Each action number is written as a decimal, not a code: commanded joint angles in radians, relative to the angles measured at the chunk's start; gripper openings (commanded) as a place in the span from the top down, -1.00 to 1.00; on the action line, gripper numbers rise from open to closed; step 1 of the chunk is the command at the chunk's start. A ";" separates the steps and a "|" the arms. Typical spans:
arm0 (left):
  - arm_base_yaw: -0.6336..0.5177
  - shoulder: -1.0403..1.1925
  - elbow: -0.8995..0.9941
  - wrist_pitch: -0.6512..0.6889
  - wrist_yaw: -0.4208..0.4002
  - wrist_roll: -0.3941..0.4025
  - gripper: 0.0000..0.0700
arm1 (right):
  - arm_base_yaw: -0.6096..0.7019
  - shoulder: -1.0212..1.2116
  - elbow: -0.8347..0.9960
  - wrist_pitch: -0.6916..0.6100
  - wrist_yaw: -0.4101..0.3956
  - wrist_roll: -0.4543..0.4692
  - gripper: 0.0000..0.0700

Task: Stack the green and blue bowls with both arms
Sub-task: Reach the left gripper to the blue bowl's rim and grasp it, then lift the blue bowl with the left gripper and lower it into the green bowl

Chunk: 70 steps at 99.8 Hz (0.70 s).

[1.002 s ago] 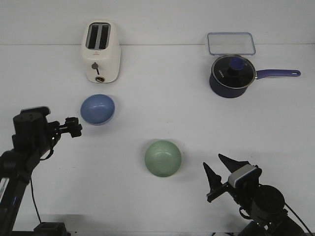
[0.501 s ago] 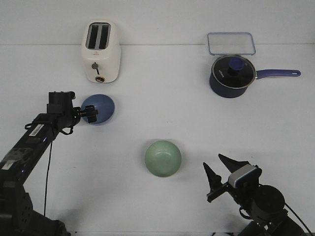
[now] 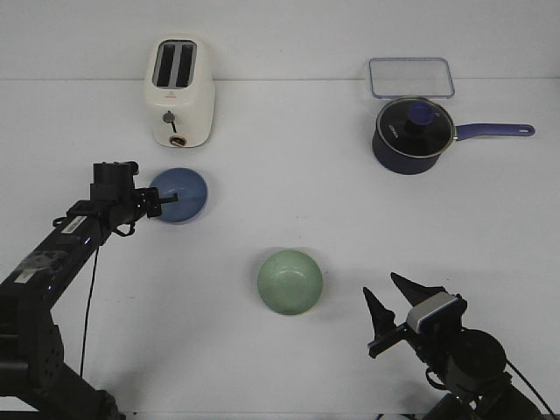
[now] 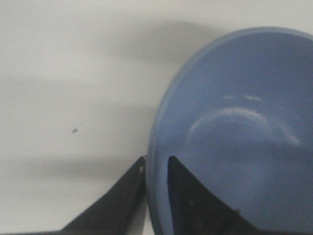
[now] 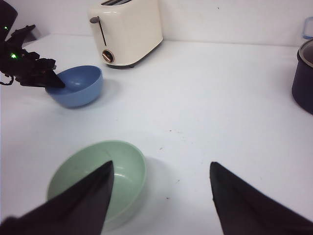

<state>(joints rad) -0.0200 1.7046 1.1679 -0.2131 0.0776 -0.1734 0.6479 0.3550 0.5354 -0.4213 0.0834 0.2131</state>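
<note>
The periwinkle blue bowl (image 3: 182, 194) sits upright on the white table, left of centre and in front of the toaster. My left gripper (image 3: 164, 203) is at its left rim. In the left wrist view the gripper (image 4: 155, 161) has one finger inside and one outside the blue bowl's (image 4: 234, 127) rim, shut on it. The sage green bowl (image 3: 290, 281) sits upright near the table's middle front. My right gripper (image 3: 381, 287) is open and empty to the right of it. In the right wrist view the right gripper (image 5: 161, 164) is just beside the green bowl (image 5: 98, 178), with the blue bowl (image 5: 78, 85) farther off.
A cream toaster (image 3: 179, 92) stands at the back left, close behind the blue bowl. A dark navy pot (image 3: 411, 133) with a glass lid and a long handle stands at the back right. A clear lidded container (image 3: 410, 77) lies behind the pot.
My left arm reached forward and right to the blue bowl and closed on its left rim. The bowl shifted slightly right. The right arm and green bowl have not moved.
</note>
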 commanded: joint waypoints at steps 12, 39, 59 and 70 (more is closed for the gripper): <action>0.000 0.006 0.023 -0.007 -0.003 0.016 0.97 | 0.008 0.000 0.004 0.010 0.024 -0.009 -0.12; -0.002 -0.205 0.037 -0.071 0.125 -0.005 0.97 | 0.008 0.000 0.004 0.010 0.023 -0.008 -0.12; -0.102 -0.360 0.035 -0.235 0.217 -0.014 0.97 | 0.008 0.000 0.004 0.010 0.023 -0.008 -0.12; -0.235 -0.378 0.010 -0.277 0.219 -0.017 0.97 | 0.008 0.000 0.004 0.010 0.023 -0.008 -0.12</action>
<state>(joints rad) -0.1848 1.3071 1.1896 -0.4854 0.2901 -0.1822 0.6479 0.3550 0.5354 -0.4213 0.1051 0.2131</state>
